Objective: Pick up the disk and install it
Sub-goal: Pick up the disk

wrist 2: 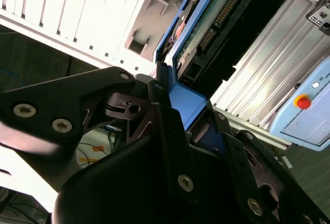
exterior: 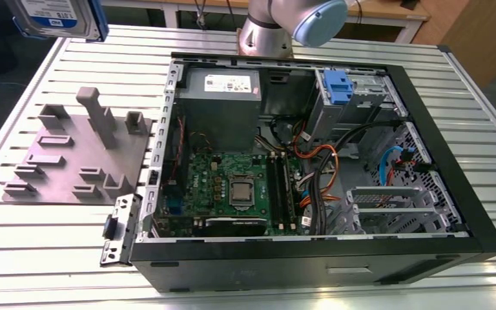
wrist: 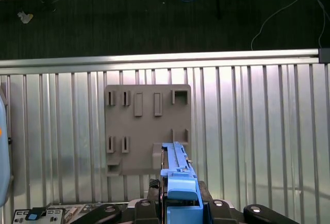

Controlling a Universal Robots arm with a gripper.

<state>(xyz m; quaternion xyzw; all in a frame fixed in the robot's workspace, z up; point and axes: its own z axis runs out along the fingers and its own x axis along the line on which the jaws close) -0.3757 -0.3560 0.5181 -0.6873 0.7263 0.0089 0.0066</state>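
Disk [exterior: 54, 18]: silver metal body; glossy white-and-blue label; smooth blue plastic side rails; green circuit-board face with metal connector pins in the second wrist view.
Gripper [wrist 2: 185, 105]: matt black, hard finish; bright metal screw heads.
Table [exterior: 454, 97]: ribbed bare aluminium slats, satin sheen.
Fixture plate [exterior: 75, 155]: matt grey plastic, faintly rough.
Computer case [exterior: 317, 265]: matt black outer panels; bare grey sheet metal inside.
Power supply [exterior: 222, 103]: dull grey metal; white paper sticker.
Motherboard [exterior: 230, 187]: green board, slight gloss.
Latch [exterior: 338, 87]: smooth blue plastic.
Cables [exterior: 317, 155]: orange and black plastic sheathing.
Robot arm [exterior: 265, 32]: smooth silver metal; pale-blue plastic cap, soft gloss.
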